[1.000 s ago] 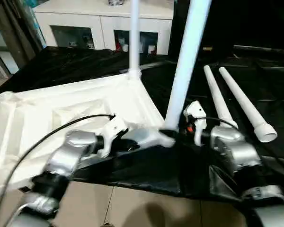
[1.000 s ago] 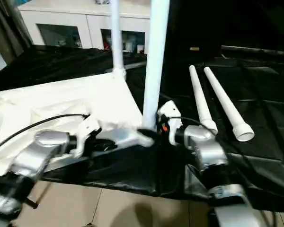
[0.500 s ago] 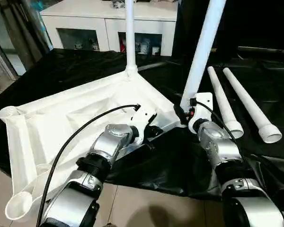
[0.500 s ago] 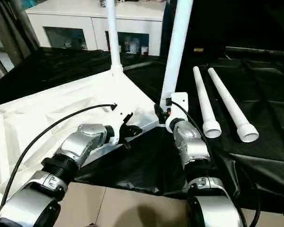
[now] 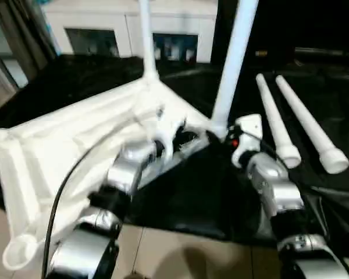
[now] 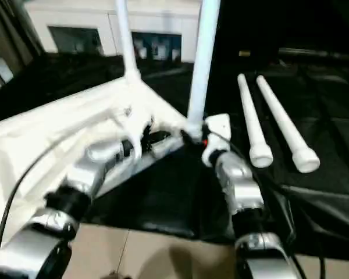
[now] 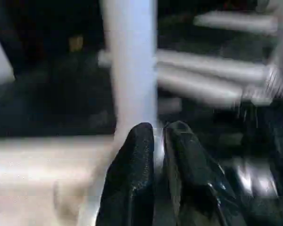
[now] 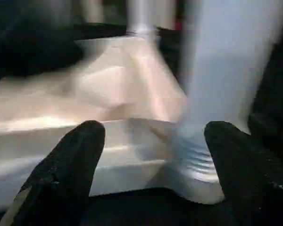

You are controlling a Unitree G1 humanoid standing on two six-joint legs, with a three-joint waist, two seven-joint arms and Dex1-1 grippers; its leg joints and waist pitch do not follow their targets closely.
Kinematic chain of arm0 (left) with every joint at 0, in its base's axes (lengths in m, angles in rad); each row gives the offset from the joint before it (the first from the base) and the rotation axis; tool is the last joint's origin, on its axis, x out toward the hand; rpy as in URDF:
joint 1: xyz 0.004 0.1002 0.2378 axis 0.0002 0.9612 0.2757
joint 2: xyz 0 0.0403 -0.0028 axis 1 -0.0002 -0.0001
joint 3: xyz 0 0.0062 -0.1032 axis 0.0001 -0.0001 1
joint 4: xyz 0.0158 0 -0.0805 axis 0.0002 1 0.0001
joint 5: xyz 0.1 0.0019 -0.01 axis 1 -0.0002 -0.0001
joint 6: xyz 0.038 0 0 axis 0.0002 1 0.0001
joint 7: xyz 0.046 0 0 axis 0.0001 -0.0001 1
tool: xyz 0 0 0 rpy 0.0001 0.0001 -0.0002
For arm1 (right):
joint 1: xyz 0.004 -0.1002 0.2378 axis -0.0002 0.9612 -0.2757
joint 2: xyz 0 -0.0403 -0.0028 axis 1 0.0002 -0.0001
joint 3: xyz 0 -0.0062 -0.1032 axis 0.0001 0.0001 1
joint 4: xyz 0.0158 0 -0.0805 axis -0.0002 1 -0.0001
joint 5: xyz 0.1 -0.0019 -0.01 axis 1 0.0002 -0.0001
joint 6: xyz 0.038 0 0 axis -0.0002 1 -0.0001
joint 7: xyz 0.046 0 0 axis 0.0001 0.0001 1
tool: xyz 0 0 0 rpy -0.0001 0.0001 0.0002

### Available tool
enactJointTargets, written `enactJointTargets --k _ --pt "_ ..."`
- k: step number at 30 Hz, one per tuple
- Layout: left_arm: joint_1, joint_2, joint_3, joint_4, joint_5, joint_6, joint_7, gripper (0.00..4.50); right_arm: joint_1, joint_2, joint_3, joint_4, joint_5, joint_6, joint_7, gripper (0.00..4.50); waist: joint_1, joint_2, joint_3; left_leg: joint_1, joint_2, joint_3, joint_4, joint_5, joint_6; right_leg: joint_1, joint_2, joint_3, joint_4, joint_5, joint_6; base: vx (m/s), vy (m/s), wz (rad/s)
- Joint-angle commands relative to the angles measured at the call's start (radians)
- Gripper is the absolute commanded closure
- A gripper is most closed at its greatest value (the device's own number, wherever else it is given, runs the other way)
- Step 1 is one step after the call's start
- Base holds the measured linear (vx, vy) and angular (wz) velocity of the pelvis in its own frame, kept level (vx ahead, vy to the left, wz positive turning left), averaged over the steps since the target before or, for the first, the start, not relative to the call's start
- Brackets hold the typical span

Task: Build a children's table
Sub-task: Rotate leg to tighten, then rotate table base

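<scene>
White plastic, light and stiff: the children's table (image 5: 75,139) lies upside-down beside our loose legs (image 5: 302,125). Left gripper (image 7: 158,141) nearly closed, empty; right gripper (image 8: 151,155) spread wide, empty. We'd grasp low on the near leg (image 5: 232,58).

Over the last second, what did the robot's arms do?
The right gripper opened wider around the base of the near upright leg. The left gripper reached forward toward that corner. The tabletop and far leg shifted left; the two loose legs stayed put.
</scene>
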State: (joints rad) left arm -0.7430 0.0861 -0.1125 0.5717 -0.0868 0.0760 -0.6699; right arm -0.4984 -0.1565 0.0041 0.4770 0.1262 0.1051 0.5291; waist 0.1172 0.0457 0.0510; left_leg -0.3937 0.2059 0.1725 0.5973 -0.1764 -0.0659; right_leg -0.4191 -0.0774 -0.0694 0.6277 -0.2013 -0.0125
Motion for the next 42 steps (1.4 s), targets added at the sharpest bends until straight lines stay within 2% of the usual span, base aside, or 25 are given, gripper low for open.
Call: enactJointTargets --k 1,4,5,6,7,10,11,12,13,14,16,17,20,21,22,25,26,28,30,31,34,35,36,38,42 --pt "0.012 0.049 0.040 -0.062 -0.008 0.040 0.019 3.54 0.035 -0.040 0.036 -0.073 0.018 0.031 0.084 0.73 0.006 -0.015 -0.077 0.010 0.018 -0.003 -0.050 -0.050 0.133 0.075 -0.059 0.039 -0.052 0.125 -0.246 0.000 0.000 0.00" --pt "0.030 0.157 0.085 -0.159 0.041 0.149 0.069 3.42 0.074 -0.073 0.078 -0.146 0.030 0.069 0.163 0.73 -0.002 -0.012 -0.070 0.010 0.017 -0.006 -0.058 -0.114 0.091 0.075 -0.058 0.039 -0.064 -0.010 -0.212 0.000 0.000 0.00" --pt "0.033 0.173 0.093 -0.170 0.048 0.167 0.078 3.33 0.077 -0.075 0.082 -0.151 0.030 0.072 0.169 0.73 -0.004 -0.004 -0.069 0.015 0.019 -0.005 -0.060 -0.136 0.075 0.071 -0.056 0.038 -0.065 -0.043 -0.208 0.000 0.000 0.00" --pt "0.043 0.212 0.110 -0.192 0.064 0.201 0.089 3.22 0.081 -0.076 0.088 -0.159 0.027 0.076 0.175 0.73 -0.010 -0.007 -0.066 0.018 0.016 -0.004 -0.062 -0.167 0.054 0.069 -0.055 0.039 -0.075 -0.106 -0.199 0.000 0.000 0.00" --pt "0.063 0.269 0.141 -0.230 0.085 0.261 0.106 3.22 0.083 -0.070 0.089 -0.164 0.026 0.082 0.174 0.73 -0.009 -0.003 -0.066 0.021 0.019 -0.006 -0.065 -0.184 0.034 0.066 -0.058 0.040 -0.076 -0.143 -0.195 0.000 0.000 0.00" --pt "0.100 0.359 0.186 -0.287 0.113 0.340 0.120 3.01 0.084 -0.060 0.089 -0.172 0.028 0.101 0.168 0.73 -0.016 -0.001 -0.067 0.025 0.020 -0.008 -0.070 -0.186 0.012 0.061 -0.053 0.041 -0.073 -0.139 -0.189 0.000 0.000 0.00" --pt "0.153 0.486 0.194 -0.325 0.190 0.392 0.093 2.90 0.083 -0.050 0.090 -0.169 0.034 0.119 0.162 0.73 -0.013 -0.006 -0.067 0.025 0.021 -0.009 -0.070 -0.183 0.012 0.061 -0.055 0.042 -0.073 -0.133 -0.193 0.000 0.000 0.00" --pt "0.169 0.519 0.190 -0.339 0.207 0.409 0.087 2.81 0.086 -0.051 0.093 -0.177 0.038 0.129 0.162 0.92 -0.022 -0.001 -0.066 0.012 0.019 -0.014 -0.074 -0.162 0.014 0.068 -0.052 0.041 -0.063 -0.108 -0.188 0.000 0.000 0.00" --pt "0.183 0.547 0.187 -0.346 0.216 0.425 0.073 2.71 0.084 -0.050 0.093 -0.174 0.038 0.135 0.157 1.03 -0.023 0.004 -0.068 0.023 0.018 -0.011 -0.071 -0.160 0.010 0.059 -0.049 0.041 -0.066 -0.096 -0.186 0.000 0.000 0.00" --pt "0.196 0.570 0.185 -0.352 0.224 0.438 0.061 2.66 0.083 -0.048 0.094 -0.172 0.038 0.140 0.152 1.11 -0.021 -0.001 -0.069 0.026 0.019 -0.011 -0.069 -0.154 0.011 0.058 -0.051 0.042 -0.066 -0.084 -0.193 0.000 0.000 0.00" --pt "0.259 0.660 0.205 -0.371 0.210 0.532 0.031 2.64 0.076 -0.047 0.099 -0.152 0.028 0.158 0.135 1.23 -0.015 0.003 -0.066 0.025 0.019 -0.009 -0.071 -0.155 0.009 0.054 -0.052 0.043 -0.063 -0.080 -0.212 0.000 0.000 0.00" --pt "0.270 0.675 0.203 -0.369 0.219 0.536 0.034 2.95 0.074 -0.048 0.099 -0.149 0.025 0.162 0.133 1.40 -0.012 0.004 -0.066 0.027 0.019 -0.008 -0.071 -0.159 0.006 0.052 -0.051 0.043 -0.063 -0.083 -0.214 0.000 0.000 0.00" --pt "0.311 0.736 0.191 -0.336 0.262 0.560 0.053 3.02 0.064 -0.043 0.097 -0.133 0.013 0.180 0.118 1.58 0.001 0.004 -0.065 0.032 0.019 -0.007 -0.073 -0.188 -0.003 0.047 -0.052 0.046 -0.068 -0.103 -0.207 0.000 0.000 0.00" --pt "0.317 0.740 0.190 -0.336 0.259 0.564 0.049 3.31 0.062 -0.041 0.096 -0.133 0.013 0.184 0.116 1.76 0.001 0.005 -0.063 0.028 0.018 -0.009 -0.077 -0.202 -0.010 0.051 -0.053 0.046 -0.067 -0.119 -0.200 0.000 0.000 0.00" --pt "0.321 0.740 0.189 -0.335 0.256 0.565 0.047 3.31 0.061 -0.041 0.097 -0.133 0.012 0.186 0.115 1.76 0.004 0.005 -0.062 0.033 0.019 -0.009 -0.078 -0.227 -0.018 0.047 -0.055 0.047 -0.072 -0.149 -0.194 0.000 0.000 0.00" --pt "0.340 0.718 0.155 -0.308 0.253 0.541 0.035 3.45 0.062 -0.040 0.115 -0.139 0.007 0.203 0.117 2.13 0.009 0.007 -0.061 0.035 0.020 -0.011 -0.081 -0.257 -0.032 0.046 -0.056 0.049 -0.076 -0.170 -0.188 0.000 0.000 0.00" --pt "0.347 0.720 0.139 -0.309 0.255 0.548 0.026 3.71 0.063 -0.042 0.120 -0.141 0.004 0.206 0.117 2.21 0.009 0.006 -0.060 0.033 0.020 -0.011 -0.082 -0.262 -0.034 0.047 -0.057 0.050 -0.075 -0.173 -0.186 0.000 0.000 0.00" --pt "0.362 0.719 0.115 -0.305 0.258 0.570 0.010 3.81 0.067 -0.046 0.126 -0.143 -0.001 0.221 0.111 2.27 0.009 0.004 -0.063 0.029 0.019 -0.013 -0.083 -0.248 -0.038 0.053 -0.058 0.049 -0.072 -0.162 -0.178 0.000 0.000 0.00" --pt "0.366 0.719 0.097 -0.273 0.276 0.535 0.017 4.01 0.069 -0.049 0.127 -0.145 0.000 0.236 0.111 2.57 0.009 0.005 -0.064 0.028 0.016 -0.013 -0.081 -0.235 -0.034 0.052 -0.057 0.049 -0.073 -0.151 -0.174 0.000 0.000 0.00" --pt "0.361 0.710 0.089 -0.236 0.277 0.510 0.018 4.11 0.069 -0.053 0.124 -0.140 -0.006 0.240 0.100 2.65 0.009 0.011 -0.066 0.027 0.016 -0.014 -0.079 -0.225 -0.034 0.053 -0.057 0.049 -0.071 -0.133 -0.175 0.000 0.000 0.00" --pt "0.353 0.703 0.070 -0.197 0.283 0.484 0.010 4.29 0.064 -0.052 0.118 -0.126 -0.013 0.243 0.084 2.80 0.009 0.007 -0.068 0.027 0.016 -0.014 -0.078 -0.213 -0.037 0.056 -0.057 0.048 -0.068 -0.105 -0.180 0.000 0.000 0.00" --pt "0.348 0.703 0.053 -0.177 0.291 0.469 0.008 4.46 0.060 -0.052 0.116 -0.117 -0.016 0.243 0.074 3.02 0.008 0.015 -0.068 0.027 0.015 -0.014 -0.077 -0.217 -0.038 0.054 -0.055 0.047 -0.069 -0.100 -0.180 0.000 0.000 0.00" --pt "0.326 0.695 0.024 -0.117 0.307 0.440 0.011 4.49 0.049 -0.050 0.108 -0.103 -0.020 0.244 0.050 3.10 0.008 0.013 -0.068 0.029 0.014 -0.014 -0.077 -0.224 -0.040 0.053 -0.054 0.047 -0.071 -0.100 -0.180 0.000 0.000 0.00" --pt "0.320 0.696 0.011 -0.103 0.309 0.434 0.011 4.50 0.047 -0.049 0.107 -0.101 -0.021 0.245 0.047 3.20 0.009 0.012 -0.070 0.029 0.014 -0.014 -0.076 -0.220 -0.046 0.057 -0.056 0.047 -0.066 -0.081 -0.186 0.000 0.000 0.00" --pt "0.294 0.682 -0.031 -0.039 0.322 0.392 -0.012 4.50 0.035 -0.037 0.114 -0.071 -0.029 0.236 0.045 3.54 0.003 0.019 -0.070 0.029 0.014 -0.014 -0.075 -0.226 -0.047 0.058 -0.055 0.046 -0.067 -0.049 -0.195 0.000 0.000 0.00"
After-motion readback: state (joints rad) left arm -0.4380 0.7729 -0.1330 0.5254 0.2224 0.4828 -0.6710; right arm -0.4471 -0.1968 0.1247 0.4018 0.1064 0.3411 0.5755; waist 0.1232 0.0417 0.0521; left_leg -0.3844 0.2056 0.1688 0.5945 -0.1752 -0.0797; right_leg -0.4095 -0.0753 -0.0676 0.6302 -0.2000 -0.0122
